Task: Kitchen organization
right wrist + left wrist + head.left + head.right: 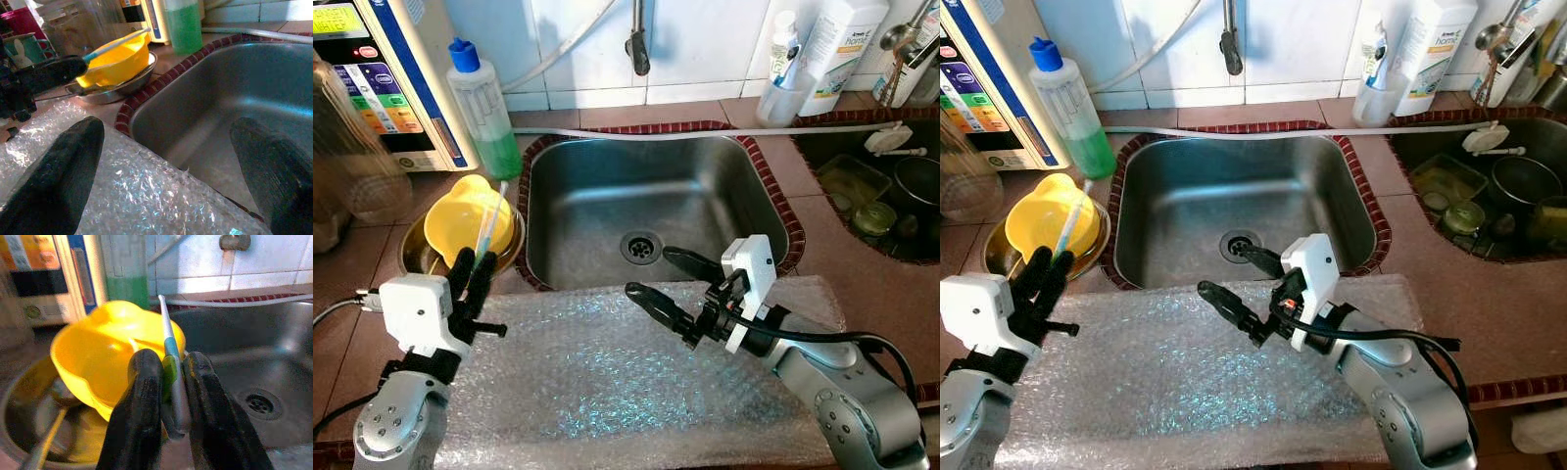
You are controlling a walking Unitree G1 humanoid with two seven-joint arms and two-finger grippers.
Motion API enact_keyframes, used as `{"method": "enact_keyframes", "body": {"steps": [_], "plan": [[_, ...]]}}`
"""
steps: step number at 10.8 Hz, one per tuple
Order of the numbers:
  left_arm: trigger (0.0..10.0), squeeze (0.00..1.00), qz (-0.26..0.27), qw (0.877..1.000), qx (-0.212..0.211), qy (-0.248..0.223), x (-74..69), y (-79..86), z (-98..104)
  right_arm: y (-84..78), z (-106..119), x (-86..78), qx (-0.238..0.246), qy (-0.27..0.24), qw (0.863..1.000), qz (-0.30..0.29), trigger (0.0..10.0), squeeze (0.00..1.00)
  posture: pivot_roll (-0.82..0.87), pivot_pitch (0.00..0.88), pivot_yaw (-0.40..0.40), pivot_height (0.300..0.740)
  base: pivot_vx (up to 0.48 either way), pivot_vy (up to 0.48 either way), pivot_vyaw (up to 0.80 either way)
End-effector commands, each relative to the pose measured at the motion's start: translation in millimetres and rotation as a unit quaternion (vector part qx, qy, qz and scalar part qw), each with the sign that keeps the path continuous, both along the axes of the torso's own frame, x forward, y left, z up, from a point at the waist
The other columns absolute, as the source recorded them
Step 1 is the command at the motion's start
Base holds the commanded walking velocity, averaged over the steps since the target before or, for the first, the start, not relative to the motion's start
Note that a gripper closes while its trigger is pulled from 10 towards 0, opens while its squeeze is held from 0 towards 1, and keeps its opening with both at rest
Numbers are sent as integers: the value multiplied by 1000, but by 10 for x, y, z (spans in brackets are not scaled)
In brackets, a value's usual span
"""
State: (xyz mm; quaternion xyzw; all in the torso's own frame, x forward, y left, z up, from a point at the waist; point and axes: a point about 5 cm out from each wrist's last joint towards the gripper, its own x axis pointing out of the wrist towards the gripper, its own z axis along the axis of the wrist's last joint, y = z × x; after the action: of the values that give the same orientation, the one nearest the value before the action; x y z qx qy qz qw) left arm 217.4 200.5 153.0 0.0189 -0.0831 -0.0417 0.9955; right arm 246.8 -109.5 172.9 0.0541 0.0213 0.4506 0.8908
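Observation:
My left gripper (470, 271) is shut on a thin white, blue and green toothbrush (492, 218), held sloping forward over the near rim of a metal bowl (411, 247) that holds a yellow scoop (465, 217). In the left wrist view the toothbrush (171, 367) is pinched between my two black fingers (142, 401), in front of the yellow scoop (98, 357). My right gripper (668, 277) is open and holds nothing, hovering above the far edge of a bubble wrap sheet (617, 382) at the sink's (646, 196) front rim.
A green soap bottle (484, 108) and a water purifier (382, 78) stand at the back left. A faucet (636, 39) hangs over the sink. Bottles (837, 49) stand at the back right, and a second basin (881, 196) with dishes lies to the right.

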Motion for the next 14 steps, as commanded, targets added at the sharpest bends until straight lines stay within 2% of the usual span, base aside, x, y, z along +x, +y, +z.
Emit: {"method": "enact_keyframes", "body": {"steps": [1,8,10,12,14], "plan": [[0,0,13,1000,15,-1,2,45,3,-4,10,9,-2,-3,1000,5,10000,0,-82,161,36,740,0,0,0],[0,0,59,994,90,-22,-6,268,128,2,-4,48,-6,-10,1000,-4,10000,0,-72,163,33,740,0,0,0],[0,0,68,989,127,-25,0,334,176,5,-5,62,-10,-16,1000,-7,10000,0,-71,164,35,740,0,0,0],[0,0,17,975,200,-100,181,229,598,-34,68,168,-56,-69,996,-5,10000,0,-74,160,36,740,0,0,0],[0,0,4,961,244,-130,292,175,771,-74,178,255,-101,-125,987,-4,10000,0,-77,156,37,740,0,0,0]]}}
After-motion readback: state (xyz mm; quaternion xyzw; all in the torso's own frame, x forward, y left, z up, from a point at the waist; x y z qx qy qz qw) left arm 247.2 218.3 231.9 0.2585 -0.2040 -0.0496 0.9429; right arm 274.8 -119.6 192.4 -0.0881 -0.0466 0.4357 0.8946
